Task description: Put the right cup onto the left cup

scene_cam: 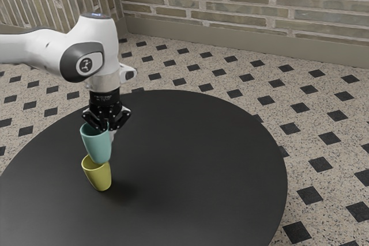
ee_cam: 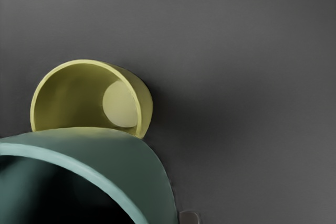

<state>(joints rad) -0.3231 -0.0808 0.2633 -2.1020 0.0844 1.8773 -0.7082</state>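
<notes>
The smooth teal cup (scene_cam: pixel 97 146), open-topped and tapering toward its base, hangs beneath the end effector (scene_cam: pixel 108 128), which grips its wall; its base is near the yellow cup's (scene_cam: pixel 98 177) rim.

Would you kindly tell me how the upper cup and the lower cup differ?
The upper cup is teal; the lower cup is yellow. The pincer holds the upper cup off the table, whereas the lower cup stands on it. Both taper toward the base, mouths upward.

Teal cup (ee_cam: pixel 115 153) cropped in wrist view, yellow cup (ee_cam: pixel 86 95) partly hidden, tabletop (scene_cam: pixel 202 165) cropped
</notes>
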